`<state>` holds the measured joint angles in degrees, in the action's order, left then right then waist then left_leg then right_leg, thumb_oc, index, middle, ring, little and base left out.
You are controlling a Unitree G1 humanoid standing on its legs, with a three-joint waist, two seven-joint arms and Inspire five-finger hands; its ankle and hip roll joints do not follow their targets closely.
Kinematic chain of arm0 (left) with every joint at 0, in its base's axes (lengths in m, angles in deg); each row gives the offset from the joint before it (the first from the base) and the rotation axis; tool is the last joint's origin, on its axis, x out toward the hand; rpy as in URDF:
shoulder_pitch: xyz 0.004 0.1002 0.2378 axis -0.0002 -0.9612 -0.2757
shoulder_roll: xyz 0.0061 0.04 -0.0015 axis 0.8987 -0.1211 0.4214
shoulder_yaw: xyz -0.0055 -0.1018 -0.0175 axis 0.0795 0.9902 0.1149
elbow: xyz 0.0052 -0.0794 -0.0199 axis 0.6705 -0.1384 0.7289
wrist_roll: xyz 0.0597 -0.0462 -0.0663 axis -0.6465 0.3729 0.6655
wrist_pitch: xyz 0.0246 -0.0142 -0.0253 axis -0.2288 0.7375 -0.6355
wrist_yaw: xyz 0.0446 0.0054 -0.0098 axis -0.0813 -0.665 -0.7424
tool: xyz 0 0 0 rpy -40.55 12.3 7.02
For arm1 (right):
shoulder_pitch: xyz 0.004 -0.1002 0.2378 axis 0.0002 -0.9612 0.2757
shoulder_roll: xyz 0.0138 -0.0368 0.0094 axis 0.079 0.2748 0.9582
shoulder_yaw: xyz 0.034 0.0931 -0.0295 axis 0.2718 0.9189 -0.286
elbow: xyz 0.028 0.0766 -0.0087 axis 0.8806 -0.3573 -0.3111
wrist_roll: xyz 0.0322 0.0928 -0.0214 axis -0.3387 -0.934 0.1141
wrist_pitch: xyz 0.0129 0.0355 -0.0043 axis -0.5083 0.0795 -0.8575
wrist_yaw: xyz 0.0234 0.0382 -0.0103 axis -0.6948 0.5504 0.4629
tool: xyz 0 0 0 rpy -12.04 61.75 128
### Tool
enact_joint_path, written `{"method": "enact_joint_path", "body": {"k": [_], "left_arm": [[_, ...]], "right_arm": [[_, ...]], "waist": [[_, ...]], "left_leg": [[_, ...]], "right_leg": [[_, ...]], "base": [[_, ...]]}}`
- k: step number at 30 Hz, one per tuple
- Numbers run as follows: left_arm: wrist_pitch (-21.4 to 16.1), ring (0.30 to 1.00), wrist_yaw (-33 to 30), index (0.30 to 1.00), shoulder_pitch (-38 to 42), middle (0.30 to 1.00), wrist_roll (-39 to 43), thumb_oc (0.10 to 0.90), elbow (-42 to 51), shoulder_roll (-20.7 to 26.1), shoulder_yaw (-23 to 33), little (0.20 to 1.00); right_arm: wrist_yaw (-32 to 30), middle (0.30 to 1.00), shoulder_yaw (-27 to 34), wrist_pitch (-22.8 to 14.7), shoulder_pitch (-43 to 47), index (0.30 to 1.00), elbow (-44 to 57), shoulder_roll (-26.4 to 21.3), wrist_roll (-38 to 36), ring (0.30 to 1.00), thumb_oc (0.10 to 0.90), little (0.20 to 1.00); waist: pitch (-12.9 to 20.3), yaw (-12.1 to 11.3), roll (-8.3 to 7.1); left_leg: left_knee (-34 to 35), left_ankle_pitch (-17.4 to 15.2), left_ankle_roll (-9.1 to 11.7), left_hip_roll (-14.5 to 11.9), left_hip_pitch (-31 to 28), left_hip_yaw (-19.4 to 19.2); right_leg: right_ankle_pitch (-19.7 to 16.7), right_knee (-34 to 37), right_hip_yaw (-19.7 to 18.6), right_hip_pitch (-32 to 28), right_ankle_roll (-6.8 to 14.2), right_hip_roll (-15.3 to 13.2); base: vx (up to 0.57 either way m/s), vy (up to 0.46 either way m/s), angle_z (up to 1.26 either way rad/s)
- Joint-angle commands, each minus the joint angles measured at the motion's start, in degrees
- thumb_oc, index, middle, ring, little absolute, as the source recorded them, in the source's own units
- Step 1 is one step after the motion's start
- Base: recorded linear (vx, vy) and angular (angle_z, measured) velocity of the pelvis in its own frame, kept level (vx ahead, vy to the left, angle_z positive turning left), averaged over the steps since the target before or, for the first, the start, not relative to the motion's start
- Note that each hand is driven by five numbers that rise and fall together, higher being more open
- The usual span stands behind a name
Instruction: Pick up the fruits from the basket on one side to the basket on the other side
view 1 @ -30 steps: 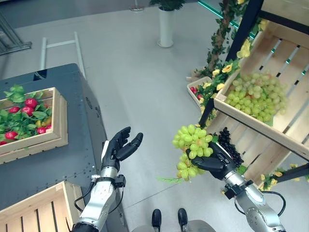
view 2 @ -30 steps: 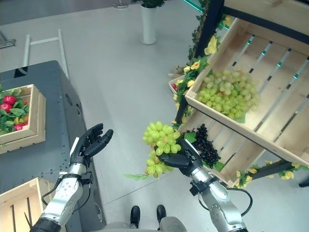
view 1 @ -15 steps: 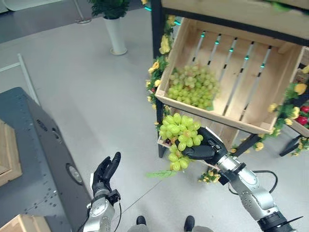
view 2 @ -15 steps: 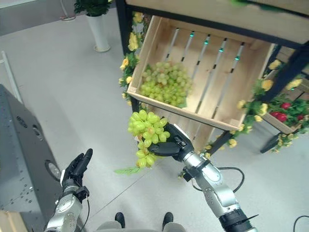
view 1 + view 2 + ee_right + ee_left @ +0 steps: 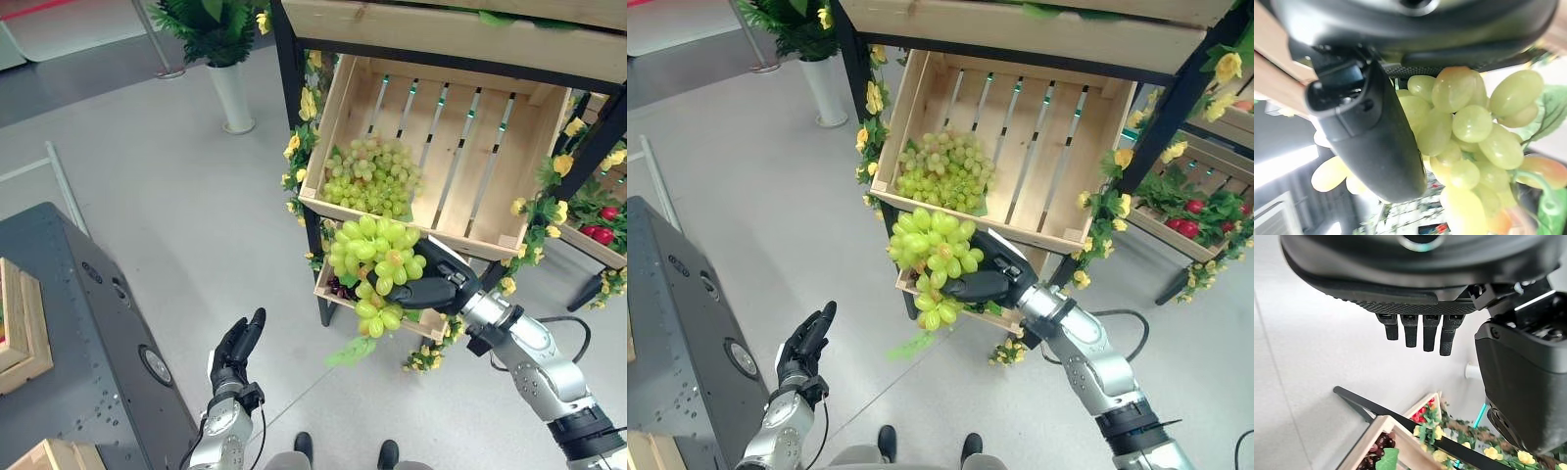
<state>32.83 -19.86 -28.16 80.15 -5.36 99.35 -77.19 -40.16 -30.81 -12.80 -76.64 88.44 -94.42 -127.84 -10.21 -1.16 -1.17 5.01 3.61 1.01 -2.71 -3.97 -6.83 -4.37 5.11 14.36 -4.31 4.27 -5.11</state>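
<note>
My right hand [image 5: 443,285] is shut on a bunch of green grapes [image 5: 374,257], thumb pressed across it; up close the same grapes [image 5: 1464,132] fill the palm. The bunch hangs just in front of the lower edge of a tilted wooden crate [image 5: 460,147] on the shelf stand, which holds another pile of green grapes [image 5: 373,176] in its left corner. A green leaf [image 5: 347,351] dangles under the held bunch. My left hand [image 5: 238,344] is open, fingers [image 5: 1411,332] straight, low beside the dark table [image 5: 88,333].
A lower crate [image 5: 333,291] with dark grapes sits under the tilted one. Red fruit in leaves [image 5: 1193,210] lies in a crate at right. Yellow flowers [image 5: 306,103] trim the black stand. A white planter [image 5: 235,96] stands on the floor behind. A wooden crate [image 5: 24,323] rests on the table.
The camera has swung further right toward the shelf. My right hand has carried the grape bunch up closer to the tilted crate's front edge. The left hand stays low and open.
</note>
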Motion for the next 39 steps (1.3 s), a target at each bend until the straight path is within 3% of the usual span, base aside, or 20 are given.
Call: {"method": "enact_joint_path", "body": {"k": [1,6,7,19,26,39], "left_arm": [[-4.88,0.9,0.37,0.9,6.86,0.9,-3.27,0.8,-0.61,3.72,0.39,0.9],[-4.25,0.9,0.97,0.9,6.8,0.9,-3.11,0.8,-1.24,3.89,0.34,0.9],[-4.01,0.9,1.04,0.9,6.53,0.9,-2.81,0.8,-1.0,3.82,0.34,0.9],[-4.54,0.9,2.25,0.9,3.09,0.9,-1.95,0.8,-0.95,4.81,0.7,0.9],[-4.89,0.9,2.83,0.9,1.52,0.9,-0.91,0.8,-0.49,5.57,-0.33,0.9],[-5.06,0.9,2.43,0.9,1.13,0.9,-0.38,0.8,-0.07,6.17,-1.94,0.9]], "right_arm": [[0.94,0.3,4.53,-2.88,12.01,0.3,2.39,2.83,-9.62,0.3,0.4,0.3],[-4.53,0.3,4.16,-3.33,17.87,0.3,-3.8,3.63,-6.86,0.3,0.4,0.3],[-9.74,0.3,4.04,-4.57,20.43,0.3,-6.74,1.59,-1.62,0.3,0.4,0.3],[-23.74,0.3,4.69,-5.99,32.38,0.3,-25.95,-10.96,9.23,0.3,0.4,0.3],[-33.83,0.3,-0.73,-5.53,40.24,0.3,-34.23,-17.58,20.77,0.3,0.4,0.3],[-42.95,0.3,-7.35,-2.9,48.11,0.3,-42.0,-21.96,31.56,0.3,0.4,0.3]], "waist": [[4.32,-1.17,-1.93],[5.28,-2.19,-1.71],[5.53,-2.63,-1.77],[6.12,-4.81,-2.41],[6.23,-6.24,-2.57],[6.37,-7.31,-2.45]], "left_leg": [[-1.34,-7.16,0.76,0.92,-2.62,-1.12],[-0.99,-7.65,0.5,0.89,-3.55,-1.87],[-0.97,-7.78,0.31,0.93,-3.73,-1.89],[-0.01,-8.07,0.14,0.68,-5.01,-1.35],[-0.01,-8.14,-0.06,0.97,-5.16,-0.47],[-0.01,-8.2,-0.32,1.22,-5.34,0.41]], "right_leg": [[6.45,-0.11,1.44,-5.33,0.07,-0.29],[6.6,-0.11,2.59,-5.88,0.04,-0.41],[6.51,-0.11,2.82,-5.93,0.12,-0.52],[6.78,-0.11,4.15,-6.94,0.14,-0.47],[6.76,-0.11,5.16,-7.46,0.27,-0.67],[6.83,-0.11,6.03,-8.16,0.43,-0.99]], "base": [[0.11,0.08,-0.04],[0.05,0.042,-0.04],[0.04,0.047,0.03],[0.04,0.033,0.03],[0.03,0.022,0.08],[0.01,0.01,0.04]]}}
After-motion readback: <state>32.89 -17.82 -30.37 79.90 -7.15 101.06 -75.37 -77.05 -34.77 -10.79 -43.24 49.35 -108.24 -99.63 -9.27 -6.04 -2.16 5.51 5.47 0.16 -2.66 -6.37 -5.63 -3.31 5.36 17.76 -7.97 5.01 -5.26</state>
